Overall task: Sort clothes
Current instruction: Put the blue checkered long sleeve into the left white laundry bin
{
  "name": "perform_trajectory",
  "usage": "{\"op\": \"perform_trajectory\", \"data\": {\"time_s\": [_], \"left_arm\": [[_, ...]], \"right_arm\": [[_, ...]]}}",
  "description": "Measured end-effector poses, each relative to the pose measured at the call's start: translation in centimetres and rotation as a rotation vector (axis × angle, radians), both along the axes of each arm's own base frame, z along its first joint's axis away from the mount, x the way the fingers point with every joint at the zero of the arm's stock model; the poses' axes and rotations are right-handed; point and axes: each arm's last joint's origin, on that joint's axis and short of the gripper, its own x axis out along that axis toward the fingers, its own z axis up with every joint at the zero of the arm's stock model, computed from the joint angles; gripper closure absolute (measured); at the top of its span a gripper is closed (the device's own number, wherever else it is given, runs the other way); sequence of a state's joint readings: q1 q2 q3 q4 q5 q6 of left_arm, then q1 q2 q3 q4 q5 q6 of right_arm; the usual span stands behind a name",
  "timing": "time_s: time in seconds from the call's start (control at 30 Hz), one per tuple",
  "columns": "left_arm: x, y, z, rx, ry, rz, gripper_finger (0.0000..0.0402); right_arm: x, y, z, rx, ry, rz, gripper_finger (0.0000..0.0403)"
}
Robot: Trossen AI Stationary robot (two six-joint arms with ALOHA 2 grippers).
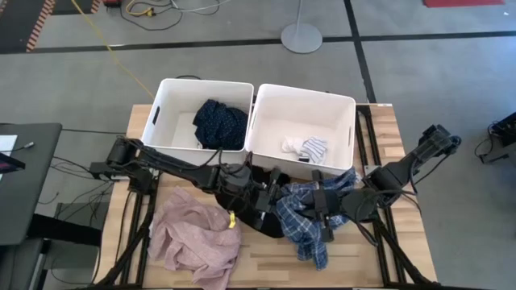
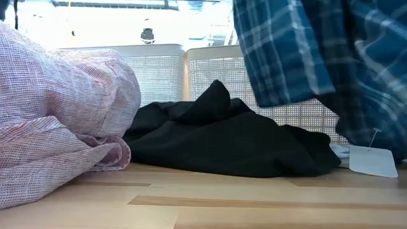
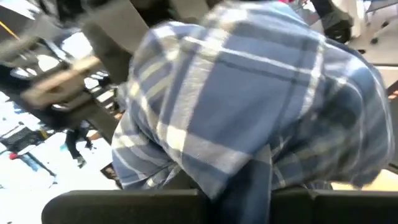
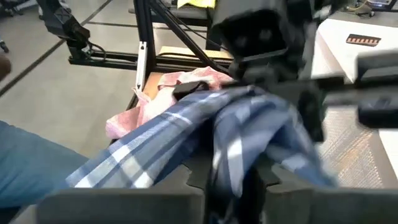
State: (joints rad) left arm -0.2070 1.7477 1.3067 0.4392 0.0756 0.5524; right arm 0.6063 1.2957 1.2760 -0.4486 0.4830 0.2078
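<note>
Both grippers meet at frame centre in the high view, w/ the plaid shirt (image 1: 310, 217) strung between them, prob. to lift it clear of the pile. Right gripper (image 1: 321, 208) is pinching plaid cloth, as its wrist view shows; left gripper (image 1: 260, 196) has plaid bunched over its fingers, grip can't tell. Low view: shirt hangs upper right, off the table (image 1: 355, 270). Pink garment (image 1: 193, 234) lies lower left, black garment (image 2: 222, 137) mid-frame below the arms. Farther up, left bin (image 1: 161, 121) holds the navy dotted garment (image 1: 219, 123); right bin (image 1: 343, 109) holds socks (image 1: 306, 148), so sorting seems partway done.
</note>
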Motion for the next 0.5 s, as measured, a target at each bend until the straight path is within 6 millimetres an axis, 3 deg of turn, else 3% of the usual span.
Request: {"op": "perform_trajectory", "data": {"time_s": [0.13, 0.27, 0.5], "left_arm": [[-1.9, 0.4, 2.6, 0.038, -0.026, 0.038, 0.0378], [-5.0, 1.0, 6.4, 0.071, -0.092, 0.094, 0.0378], [-12.6, 2.7, 13.8, 0.107, -0.316, 0.280, 0.0378]], "right_arm": [[-0.5, 0.6, 0.1, 0.021, 0.000, 0.013, 0.0286], [-1.1, 1.2, 0.1, -0.008, -0.013, -0.008, 0.0242], [-2.2, 1.6, 0.3, -0.091, -0.047, -0.068, 0.0188]]}}
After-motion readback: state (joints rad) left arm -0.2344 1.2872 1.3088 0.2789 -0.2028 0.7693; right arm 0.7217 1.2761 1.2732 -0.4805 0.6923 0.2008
